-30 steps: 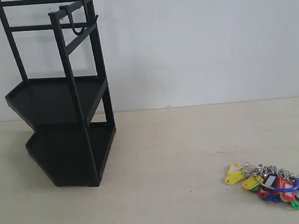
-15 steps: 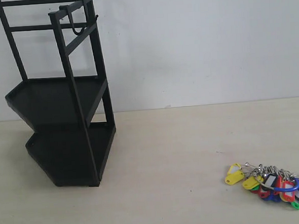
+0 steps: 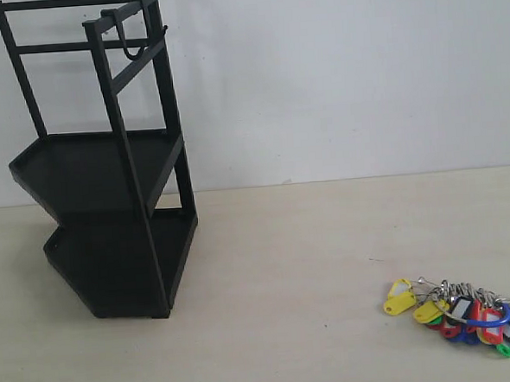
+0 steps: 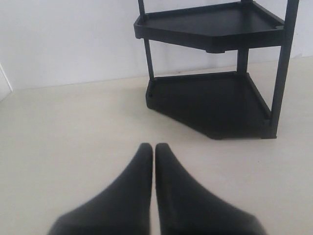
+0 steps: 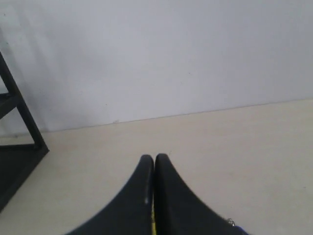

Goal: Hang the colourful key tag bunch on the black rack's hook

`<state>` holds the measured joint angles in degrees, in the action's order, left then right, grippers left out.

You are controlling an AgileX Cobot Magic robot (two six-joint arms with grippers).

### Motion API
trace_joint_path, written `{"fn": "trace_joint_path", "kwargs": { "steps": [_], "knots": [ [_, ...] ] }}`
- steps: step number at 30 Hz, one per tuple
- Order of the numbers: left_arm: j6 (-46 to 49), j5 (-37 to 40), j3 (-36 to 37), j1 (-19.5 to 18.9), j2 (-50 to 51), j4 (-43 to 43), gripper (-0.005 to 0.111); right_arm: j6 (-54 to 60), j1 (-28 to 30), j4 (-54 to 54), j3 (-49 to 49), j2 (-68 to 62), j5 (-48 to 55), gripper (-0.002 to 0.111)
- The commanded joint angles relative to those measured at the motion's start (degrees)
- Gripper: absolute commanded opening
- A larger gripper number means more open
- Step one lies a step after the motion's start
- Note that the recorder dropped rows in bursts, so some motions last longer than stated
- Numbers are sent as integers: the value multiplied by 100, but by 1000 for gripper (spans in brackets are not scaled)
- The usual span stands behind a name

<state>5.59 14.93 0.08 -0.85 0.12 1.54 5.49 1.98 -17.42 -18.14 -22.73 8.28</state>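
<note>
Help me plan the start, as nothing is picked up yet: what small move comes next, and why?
Probably open the shut right gripper and lower it toward the key tags. They lie on the table on that arm's side, far from the rack and its hook; the left gripper is shut too.

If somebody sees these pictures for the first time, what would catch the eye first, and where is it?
In the exterior view, the tall black rack stands on the table at the left, a hook on its top rail. The colourful key tag bunch lies far from it, at the right.
</note>
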Motion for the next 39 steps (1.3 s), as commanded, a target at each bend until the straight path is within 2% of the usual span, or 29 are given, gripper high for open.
{"fn": "trace_joint_path", "kwargs": {
  "steps": [1, 6, 11, 20, 28, 30, 32, 37, 39],
  "knots": [
    [-4, -53, -8, 7, -12, -20, 4, -318, 19, -25, -46, -149, -588, 0],
    [-4, -53, -8, 7, -12, -20, 4, -1512, 19, -95, -46, -232, -517, 0],
    [-4, -53, -8, 7, -12, -20, 4, -2829, 19, -107, -46, -970, -365, 0],
    [-4, -53, -8, 7, -12, -20, 4, -4831, 19, -174, -67, -3417, -879, 0],
    [-4, -53, -8, 7, -12, -20, 4, -5517, 19, -174, -472, -5257, -769, 2],
    [-4, -53, -8, 7, -12, -20, 4, -5724, 19, -174, -608, -5519, -769, 7],
    [-4, -53, -8, 7, -12, -20, 4, -5847, 19, -174, -756, -5704, -769, 19],
    [-4, -53, -8, 7, -12, -20, 4, -6030, 19, -174, -1103, -5978, -715, 60],
    [-4, -53, -8, 7, -12, -20, 4, -6060, 19, -174, -1239, -6084, -631, 65]
  ]
}}
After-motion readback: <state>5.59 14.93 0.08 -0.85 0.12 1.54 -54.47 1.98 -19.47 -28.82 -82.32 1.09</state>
